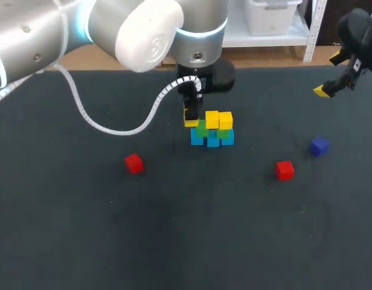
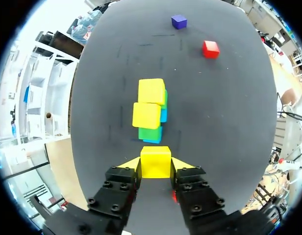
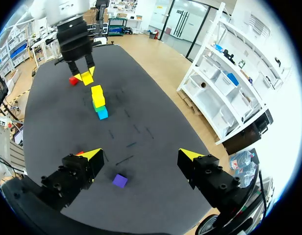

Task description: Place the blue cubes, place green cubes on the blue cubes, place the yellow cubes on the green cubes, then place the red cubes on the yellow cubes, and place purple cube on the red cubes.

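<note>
A robotics lab, set up for manipulation trials. Told by the dark matte table [image 1: 83,229] across the frame, with a silver left arm [image 1: 47,36] at upper left trailing a white cable [image 1: 113,128], and the yellow-tipped right gripper [image 1: 329,74] spread wide at upper right. Told too by small coloured test blocks: a stack [image 1: 211,130] at centre, a yellow cube [image 2: 155,162] pinched in the left gripper [image 1: 191,119].

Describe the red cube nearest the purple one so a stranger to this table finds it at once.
Start at the cube stack in the middle of the dark table. To the stack's right in the head view lie two loose cubes close together: the red cube and the purple cube. The other red cube lies alone on the stack's opposite side, with no purple neighbour.
</note>
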Controlling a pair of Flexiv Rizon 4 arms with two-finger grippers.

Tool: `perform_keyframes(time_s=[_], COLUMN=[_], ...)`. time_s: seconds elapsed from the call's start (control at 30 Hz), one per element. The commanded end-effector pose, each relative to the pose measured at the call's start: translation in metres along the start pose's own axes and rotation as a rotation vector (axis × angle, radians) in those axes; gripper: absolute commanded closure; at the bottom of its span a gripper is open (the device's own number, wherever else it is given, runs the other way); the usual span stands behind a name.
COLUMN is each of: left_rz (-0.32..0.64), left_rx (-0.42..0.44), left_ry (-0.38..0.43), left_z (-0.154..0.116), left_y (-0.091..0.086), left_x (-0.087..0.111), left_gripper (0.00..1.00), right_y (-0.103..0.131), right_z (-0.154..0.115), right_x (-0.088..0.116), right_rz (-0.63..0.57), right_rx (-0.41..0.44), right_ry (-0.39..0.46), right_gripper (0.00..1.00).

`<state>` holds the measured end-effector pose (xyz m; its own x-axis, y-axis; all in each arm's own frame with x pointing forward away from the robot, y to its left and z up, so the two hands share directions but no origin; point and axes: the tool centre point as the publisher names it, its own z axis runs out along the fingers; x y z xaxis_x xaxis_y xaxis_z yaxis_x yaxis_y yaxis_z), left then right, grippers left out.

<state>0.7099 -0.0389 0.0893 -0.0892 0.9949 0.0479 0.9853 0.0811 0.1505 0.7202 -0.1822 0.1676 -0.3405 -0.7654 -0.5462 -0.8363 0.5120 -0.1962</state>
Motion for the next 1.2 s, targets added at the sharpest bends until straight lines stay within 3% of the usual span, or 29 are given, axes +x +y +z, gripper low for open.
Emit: perform_keyframes(time_s=[0.03, 0.37, 1.2], left_rz=[0.003, 0.014, -0.006], left_rx=[0.030, 0.046, 0.060], left_ry=[0.009, 0.010, 0.000], left_z=[0.001, 0.012, 0.030], left_y=[0.011, 0.015, 0.019], left_x=[-0.009, -0.018, -0.016], left_gripper=[1.00, 1.00, 1.00], right_y=[0.001, 0.001, 0.001], right_z=[0.001, 0.001, 0.001], right_x=[0.000, 0.000, 0.000], right_rz=[0.001, 0.001, 0.001], right_rx=[0.002, 0.002, 0.002], right_ry=[0.000, 0.000, 0.000], right_gripper=[0.00, 0.00, 0.00])
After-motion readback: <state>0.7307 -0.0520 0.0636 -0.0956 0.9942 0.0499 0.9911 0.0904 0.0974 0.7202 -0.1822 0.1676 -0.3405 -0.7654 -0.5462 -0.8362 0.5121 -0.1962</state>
